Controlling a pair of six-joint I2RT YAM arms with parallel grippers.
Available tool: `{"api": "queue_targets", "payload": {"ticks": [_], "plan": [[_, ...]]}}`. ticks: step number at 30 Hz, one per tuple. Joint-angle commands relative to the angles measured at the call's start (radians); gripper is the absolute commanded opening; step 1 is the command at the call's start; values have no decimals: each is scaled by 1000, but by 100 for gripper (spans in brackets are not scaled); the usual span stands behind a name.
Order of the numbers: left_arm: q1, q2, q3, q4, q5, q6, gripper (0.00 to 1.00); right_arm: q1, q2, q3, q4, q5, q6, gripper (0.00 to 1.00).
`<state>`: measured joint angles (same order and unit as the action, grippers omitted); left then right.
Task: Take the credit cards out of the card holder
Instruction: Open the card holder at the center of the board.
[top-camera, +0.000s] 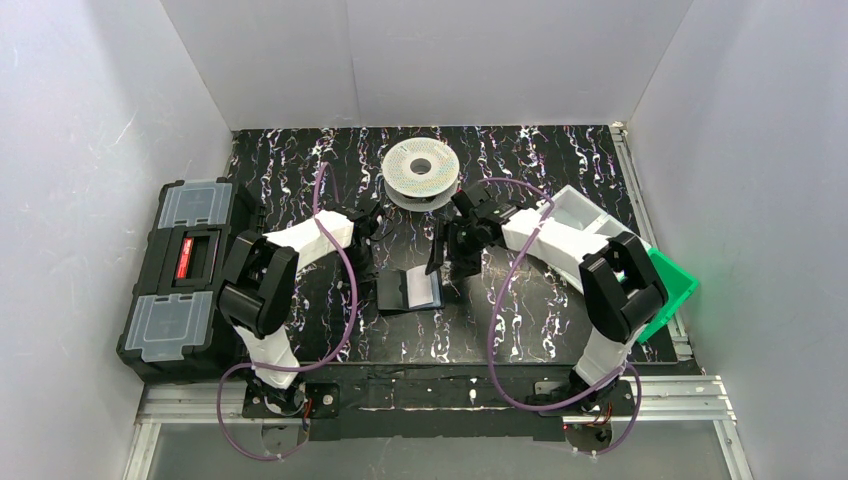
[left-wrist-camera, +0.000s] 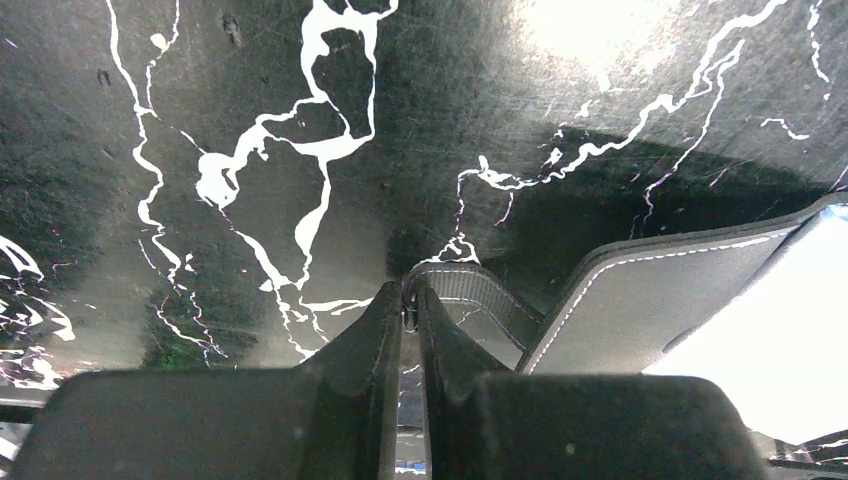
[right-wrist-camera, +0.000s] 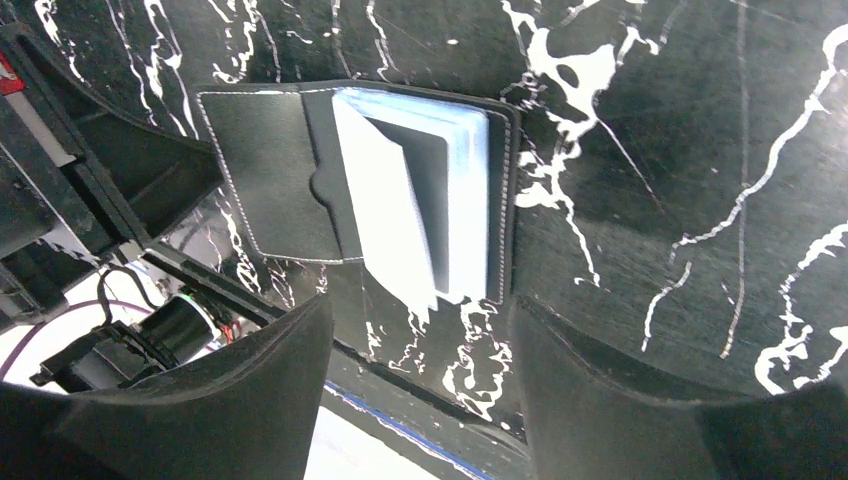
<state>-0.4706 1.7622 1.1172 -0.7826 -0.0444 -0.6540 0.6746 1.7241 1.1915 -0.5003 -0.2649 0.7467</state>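
The card holder (top-camera: 410, 292) is lying open on the table (top-camera: 560, 330) at centre. The left gripper (left-wrist-camera: 410, 300) is clamping its side tab (left-wrist-camera: 470, 288). The right gripper (right-wrist-camera: 420, 310) is hovering above it, jaws apart. A spool (top-camera: 421, 170) is sitting beyond.

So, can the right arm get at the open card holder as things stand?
Probably yes. The card holder lies open on the table, the right fingers spread above it with nothing between; the left fingers only pinch its side tab at one edge.
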Motion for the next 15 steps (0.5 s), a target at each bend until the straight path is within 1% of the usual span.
{"api": "queue_targets", "payload": {"ticks": [1, 8, 15], "plan": [[-4, 2, 4, 11, -6, 12, 0, 29, 46, 75, -5, -21, -15, 71], [-3, 3, 8, 20, 11, 20, 0, 50, 120, 129, 0, -49, -13, 68], [-4, -14, -3, 28, 23, 33, 0, 64, 152, 174, 0, -74, 1, 68]]}}
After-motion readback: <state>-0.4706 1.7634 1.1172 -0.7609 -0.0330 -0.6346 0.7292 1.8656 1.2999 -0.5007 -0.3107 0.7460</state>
